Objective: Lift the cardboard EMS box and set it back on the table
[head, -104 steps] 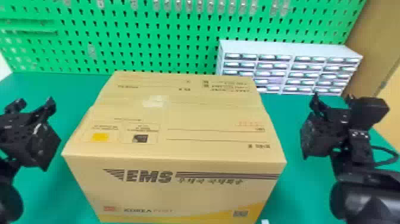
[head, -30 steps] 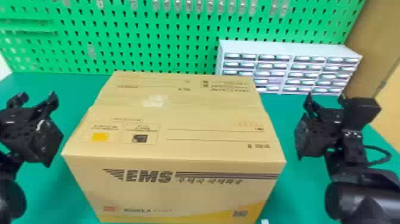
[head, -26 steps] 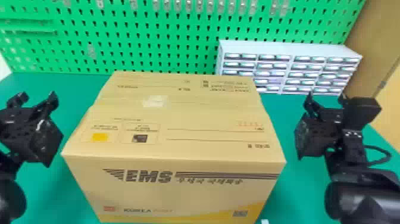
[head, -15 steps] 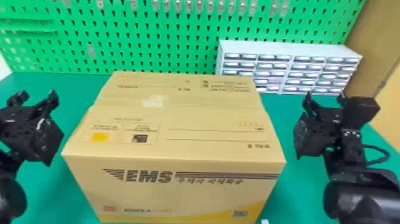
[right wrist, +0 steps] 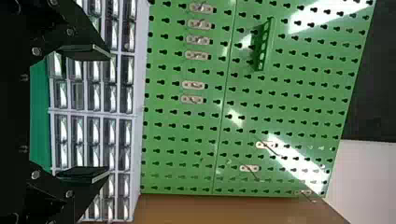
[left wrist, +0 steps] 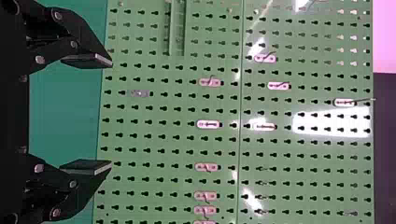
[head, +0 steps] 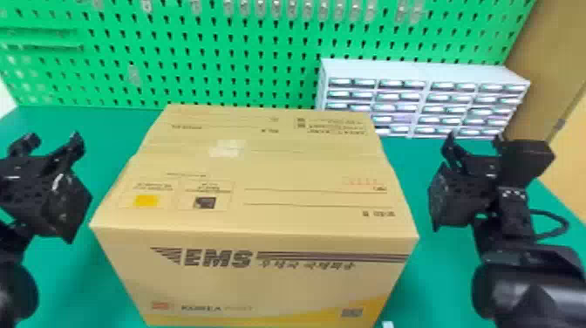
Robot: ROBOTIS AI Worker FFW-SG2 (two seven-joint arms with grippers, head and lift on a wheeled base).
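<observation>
the left gripper [head: 54, 138] is at left of the cardboard ems box [head: 253, 174], the right gripper [head: 474, 138] at right; both point to the far side, apart from the box, with fingers wide open and empty. the box is closed, light brown, with dark print. it sits on the green table [head: 436, 283]. at far stands a green pegboard [head: 218, 63], and at far right, a pale drawer cabinet [head: 414, 72].

The fine print on the brown cardboard EMS box [head: 261, 174] is blurred. The white multi-drawer cabinet's [head: 418, 72] near left corner is hidden behind it. The green perforated pegboard [head: 279, 48] is cut off above, as is a small white object [head: 387, 324], unidentifiable, at the near edge.
</observation>
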